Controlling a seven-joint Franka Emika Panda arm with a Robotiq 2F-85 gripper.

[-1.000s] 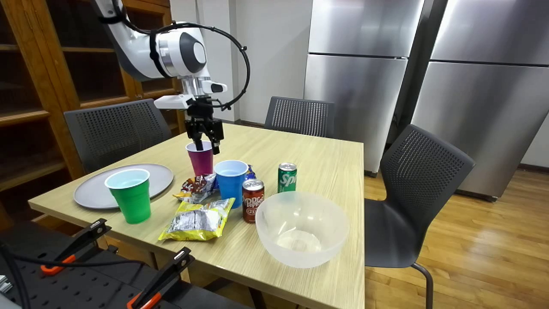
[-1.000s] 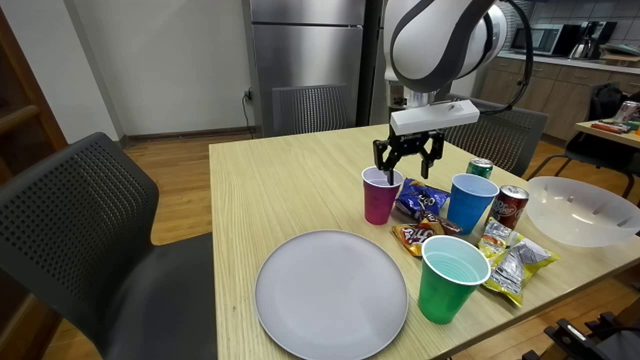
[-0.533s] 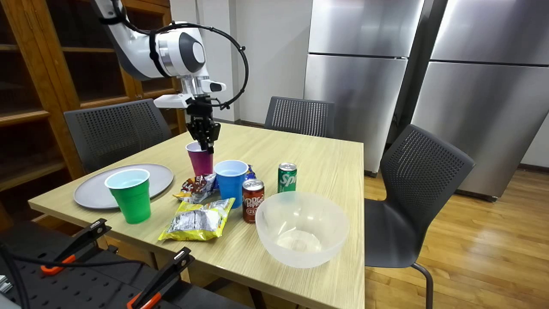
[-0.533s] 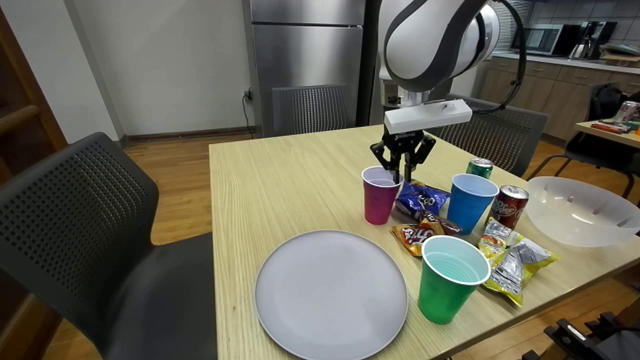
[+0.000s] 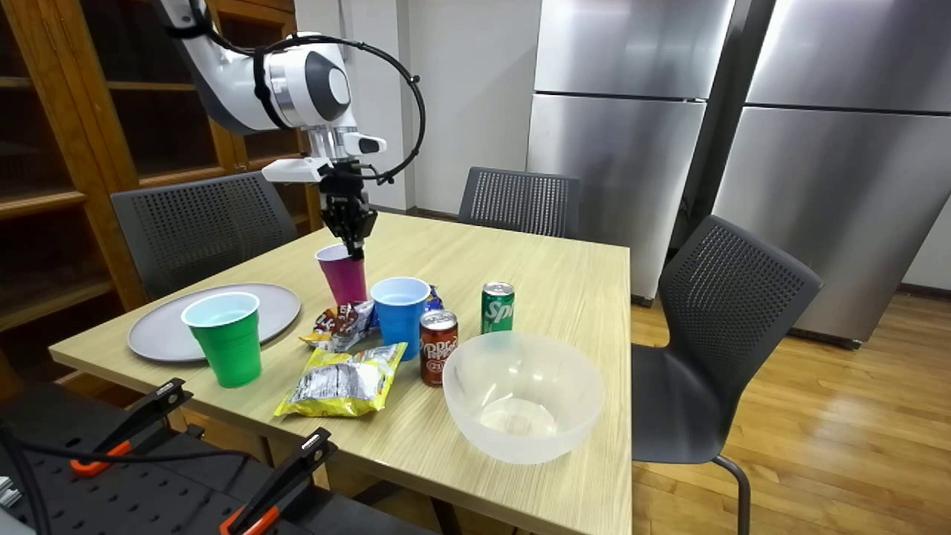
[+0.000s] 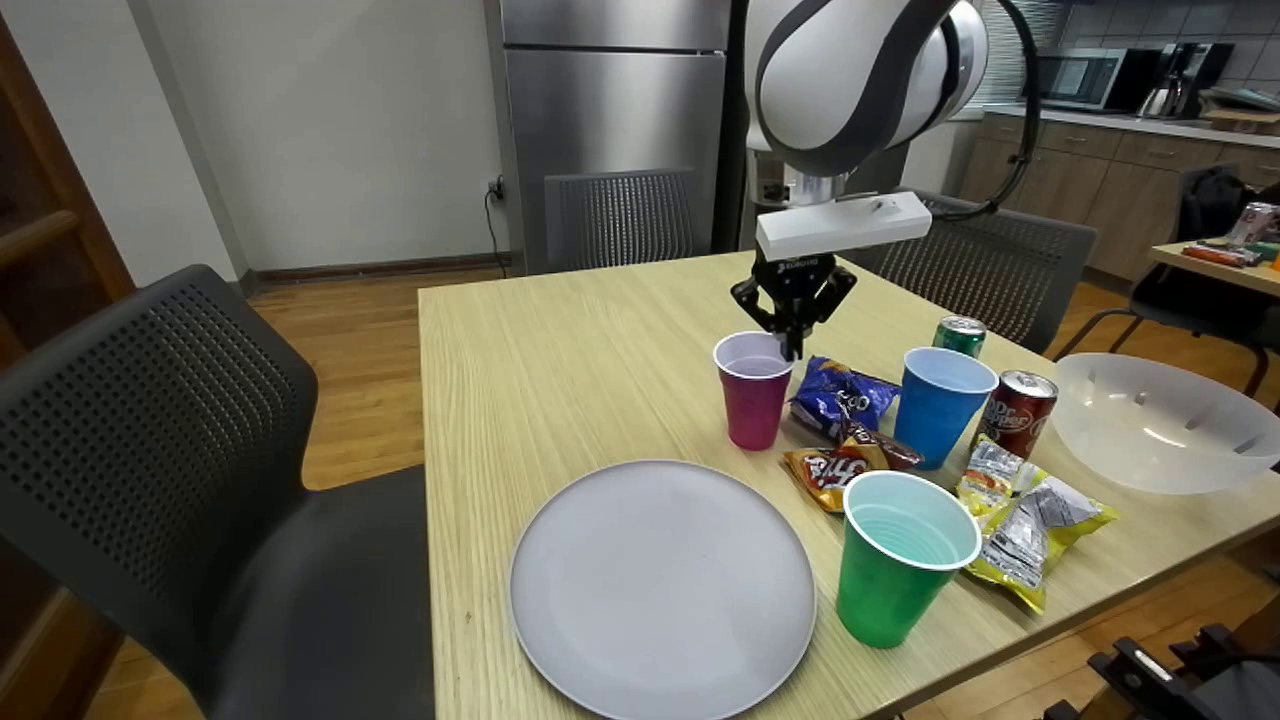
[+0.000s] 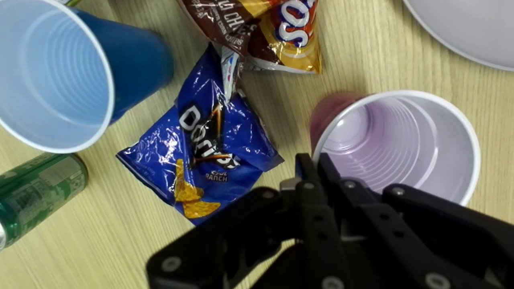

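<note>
A purple cup point(image 5: 344, 284) with a white inside stands on the table in both exterior views, tipped slightly. My gripper point(image 6: 790, 346) points down at its rim and is shut on the cup's wall. In the wrist view one finger is inside the cup point(image 7: 405, 148) and one outside, the white rim running between the fingertips. The cup's interior looks empty. Beside it lies a blue Doritos bag point(image 7: 241, 132), close to the outer finger, and a brown and orange chip bag point(image 7: 277, 36). A blue cup point(image 7: 136, 68) stands past the Doritos bag.
A grey plate point(image 6: 660, 590) and a green cup point(image 6: 885, 590) stand toward the table's near side. A yellow chip bag point(image 5: 342, 383), a Dr Pepper can point(image 5: 438, 349), a Sprite can point(image 5: 497, 308) and a frosted bowl point(image 5: 524, 438) occupy another part. Chairs point(image 6: 200, 450) surround the table.
The fingers came together from wide apart onto the cup's rim. Over the last half second the arm and the cup's top shifted a little to the left in both exterior views, tipping the cup.
</note>
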